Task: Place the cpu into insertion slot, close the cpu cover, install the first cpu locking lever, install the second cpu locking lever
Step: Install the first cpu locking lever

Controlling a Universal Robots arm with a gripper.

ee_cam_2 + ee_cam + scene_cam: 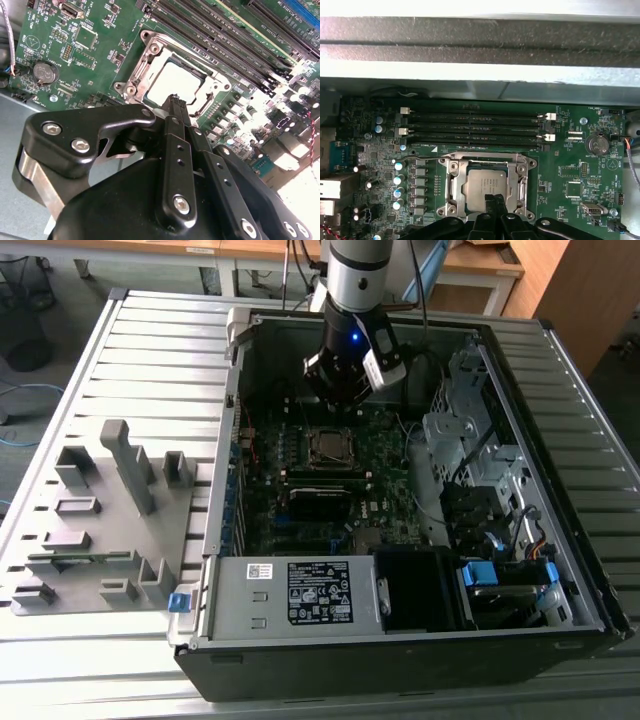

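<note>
Seated: cpu (482, 186), with cpu cover (485, 161) lying down around it. Locking levers, latched or not: could not tell. Pincer (493, 200) fingers together, empty, just above cpu.

Cpu (482, 185): small square chip with a dull silver-grey top. It lies flat and square in the slot (309, 448), mid-board.
Cover (451, 184): thin silvery metal frame, down flat over the slot and level with the board. It lies around the cpu's edges, and the chip's top shows through its square window.
</note>
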